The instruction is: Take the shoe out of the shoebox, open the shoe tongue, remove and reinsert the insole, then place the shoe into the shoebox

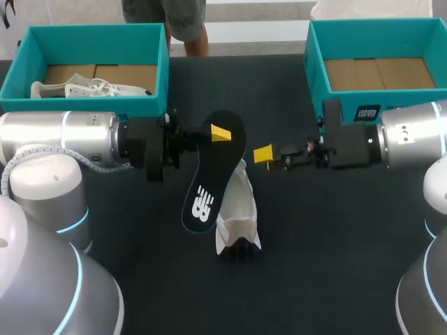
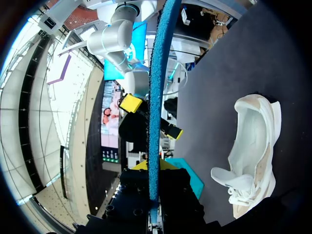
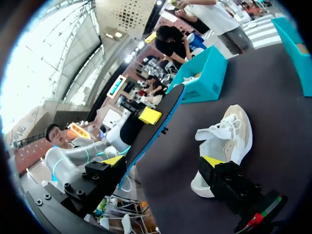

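My left gripper (image 1: 219, 132) is shut on a black insole (image 1: 213, 174) with a white logo and holds it above the table, its heel end hanging over the white shoe (image 1: 239, 213). In the left wrist view the insole (image 2: 154, 87) shows edge-on, blue, clamped between my left gripper's (image 2: 154, 168) fingers, with the shoe (image 2: 253, 156) standing on its sole beyond. My right gripper (image 1: 264, 155) stands open just right of the insole without touching it. In the right wrist view my right gripper (image 3: 163, 161) has the insole (image 3: 156, 119) ahead of it and the shoe (image 3: 224, 139) beside it.
A teal shoebox (image 1: 21, 73) at the back left holds another white shoe (image 1: 84, 88). A second teal shoebox (image 1: 318, 63) at the back right shows only its cardboard floor. The table is dark cloth (image 1: 314, 265).
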{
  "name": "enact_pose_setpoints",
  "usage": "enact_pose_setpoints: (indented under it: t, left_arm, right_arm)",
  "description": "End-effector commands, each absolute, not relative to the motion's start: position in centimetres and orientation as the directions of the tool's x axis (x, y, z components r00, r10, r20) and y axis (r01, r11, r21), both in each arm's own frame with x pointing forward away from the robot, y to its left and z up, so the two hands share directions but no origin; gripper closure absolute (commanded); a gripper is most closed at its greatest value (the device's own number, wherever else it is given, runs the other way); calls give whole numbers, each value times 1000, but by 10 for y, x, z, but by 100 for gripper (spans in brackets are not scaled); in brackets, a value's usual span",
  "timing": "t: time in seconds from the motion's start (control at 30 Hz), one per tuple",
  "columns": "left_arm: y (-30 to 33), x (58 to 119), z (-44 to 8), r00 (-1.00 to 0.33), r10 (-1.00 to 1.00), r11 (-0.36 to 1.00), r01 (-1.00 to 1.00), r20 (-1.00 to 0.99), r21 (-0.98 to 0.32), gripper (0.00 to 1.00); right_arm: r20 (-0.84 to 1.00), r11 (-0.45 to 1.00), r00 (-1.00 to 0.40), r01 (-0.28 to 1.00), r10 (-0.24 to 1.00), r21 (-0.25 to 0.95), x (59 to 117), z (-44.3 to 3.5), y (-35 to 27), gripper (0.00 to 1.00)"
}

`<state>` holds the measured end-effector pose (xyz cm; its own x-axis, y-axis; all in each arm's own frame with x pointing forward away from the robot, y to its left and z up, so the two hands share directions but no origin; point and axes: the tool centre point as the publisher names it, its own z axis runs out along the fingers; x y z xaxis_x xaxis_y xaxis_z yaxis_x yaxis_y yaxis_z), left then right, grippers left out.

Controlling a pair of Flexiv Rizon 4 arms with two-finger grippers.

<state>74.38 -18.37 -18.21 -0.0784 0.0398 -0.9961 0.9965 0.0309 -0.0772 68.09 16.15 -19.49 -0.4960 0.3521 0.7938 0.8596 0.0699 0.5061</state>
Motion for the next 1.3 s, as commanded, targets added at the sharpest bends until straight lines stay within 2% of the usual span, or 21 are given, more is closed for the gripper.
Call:
enact_pose_setpoints:
  t: [0.03, 0.47, 0.53, 0.57, 0.63, 0.8, 1.13, 1.3]
  left_arm:
    - [-184, 742, -183, -77, 39, 35, 997, -996, -75, 100]
    - [-184, 742, -183, -77, 39, 35, 997, -996, -75, 100]
    - [-177, 733, -184, -174, 27, 22, 985, -984, -174, 100]
    - [-174, 729, -184, -220, 26, 16, 975, -975, -219, 100]
    - [-169, 720, -181, -281, -2, 15, 959, -960, -281, 100]
    - [-155, 703, -172, -375, -26, 20, 927, -927, -376, 100]
    - [-144, 677, -187, -521, -60, 15, 853, -852, -522, 100]
    - [-147, 668, -198, -565, -51, 9, 824, -823, -566, 100]
  right_arm:
    - [370, 442, -893, 449, 258, 777, 678, -193, 151, 0]
    - [370, 442, -893, 449, 258, 777, 678, -193, 151, 0]
    - [370, 442, -893, 449, 258, 777, 678, -193, 151, 0]
    - [321, 413, -901, 422, 293, 807, 681, -197, 145, 0]
    - [166, 458, -922, 322, 349, 828, 687, -197, 136, 0]
    - [-12, 520, -933, 189, 359, 833, 696, -201, 120, 0]
    - [-77, 629, -982, 50, 173, 776, 703, -227, 119, 0]
    - [-118, 612, -973, 28, 197, 790, 698, -238, 115, 0]
